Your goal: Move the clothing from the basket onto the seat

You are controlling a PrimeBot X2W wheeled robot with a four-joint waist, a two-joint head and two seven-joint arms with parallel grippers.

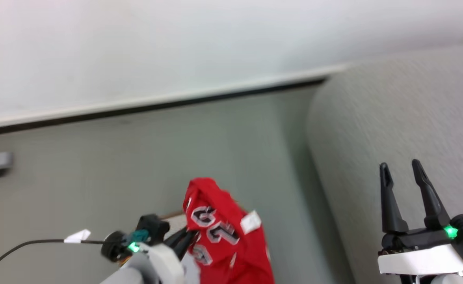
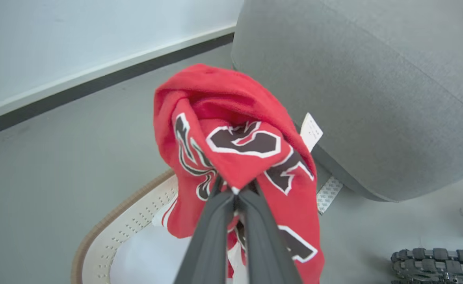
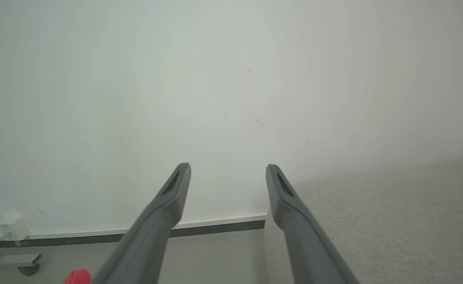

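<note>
- Head view: the left jaws are clamped on the red lettered garment, which hangs above the floor at lower centre. The right jaws stand parted and empty at the lower right, over the seat. The seat lies to the right of the garment, so the carry should run that way. The left arm has the load; the right arm is the nearer to the seat. A sliver of brown rim behind the left wrist is probably the basket, the rest of it cut off.
- Left wrist view: the left jaws pinch a fold of the garment. Cloth bunches over the tips and trails downward, so its long axis hangs down. The basket sits below at lower left. The rounded edge of the seat is just beyond the cloth at upper right. The jaws hide the hem, so I cannot tell whether it clears the basket. A red-and-white edge low in the basket may be a second garment or a fold of this one.
- Right wrist view: the right jaws are wide with nothing between them, aimed at the wall, with the seat at lower right. A red scrap at the bottom edge is too cropped to identify.
</note>
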